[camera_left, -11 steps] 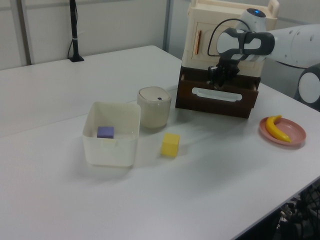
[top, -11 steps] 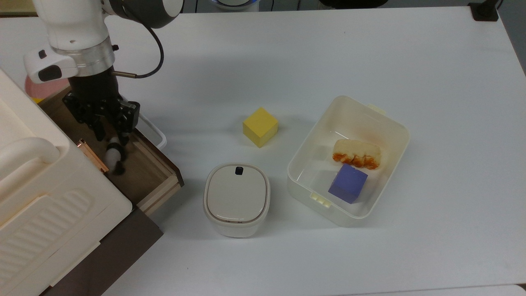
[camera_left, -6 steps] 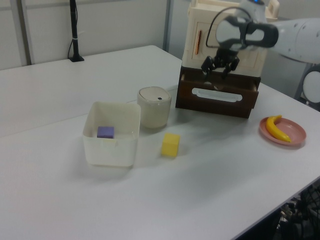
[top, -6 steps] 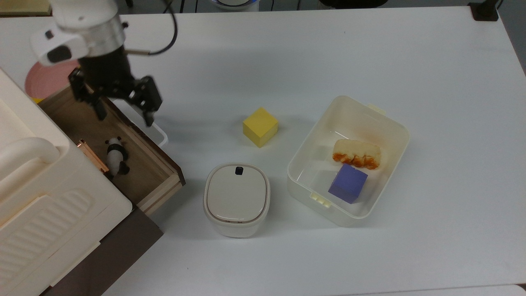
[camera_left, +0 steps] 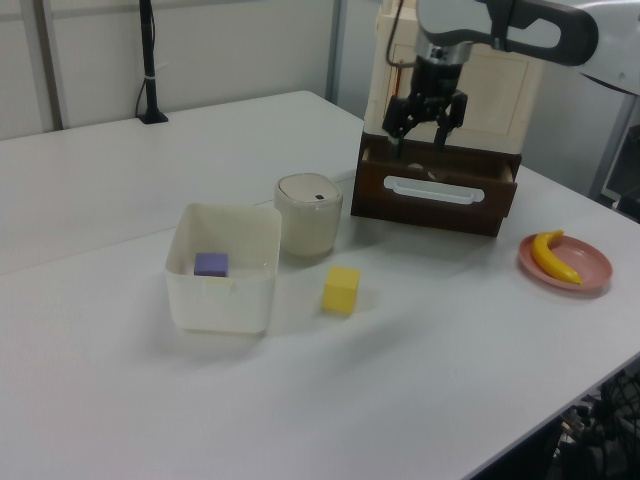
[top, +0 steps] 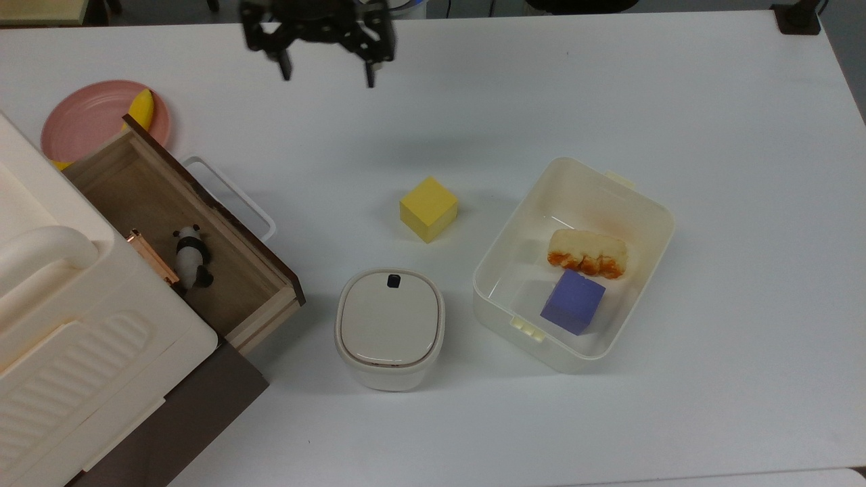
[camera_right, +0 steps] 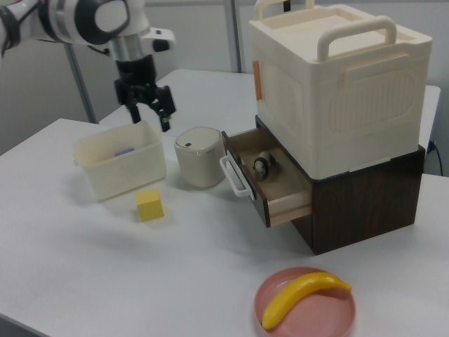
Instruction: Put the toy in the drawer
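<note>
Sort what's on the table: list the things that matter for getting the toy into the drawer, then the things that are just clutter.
Job:
toy, lying inside the open drawer
claw, open, raised away from the drawer

Clutter:
yellow cube
tub holding a purple cube and a bread piece
lidded pot
pink plate with a banana

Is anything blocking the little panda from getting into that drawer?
Nothing visible does. The panda already lies inside the open drawer, and the gripper hangs with open jaws over the table, away from it.
</note>
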You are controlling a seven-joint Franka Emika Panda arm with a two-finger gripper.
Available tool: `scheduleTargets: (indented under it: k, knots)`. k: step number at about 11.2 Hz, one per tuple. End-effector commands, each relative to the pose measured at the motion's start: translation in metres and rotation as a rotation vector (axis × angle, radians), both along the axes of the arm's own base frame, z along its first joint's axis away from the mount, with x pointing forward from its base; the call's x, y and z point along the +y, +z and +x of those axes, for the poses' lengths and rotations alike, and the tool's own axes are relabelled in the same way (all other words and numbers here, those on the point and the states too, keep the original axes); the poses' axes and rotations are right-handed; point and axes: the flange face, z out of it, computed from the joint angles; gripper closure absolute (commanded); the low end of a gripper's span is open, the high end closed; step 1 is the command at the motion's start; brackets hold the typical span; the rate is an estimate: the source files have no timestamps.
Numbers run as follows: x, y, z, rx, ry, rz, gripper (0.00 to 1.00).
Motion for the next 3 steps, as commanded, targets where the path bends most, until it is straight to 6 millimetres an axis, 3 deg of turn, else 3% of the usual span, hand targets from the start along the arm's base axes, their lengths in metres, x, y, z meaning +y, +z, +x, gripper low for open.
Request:
scheduleTargets:
  k: [1, 3]
  knots:
    - [0.027, -0.006, -0.016, 0.045, -0.02, -0.047, 0.0]
    - [0.041, -0.007, -0.016, 0.046, -0.011, -0.047, 0.0]
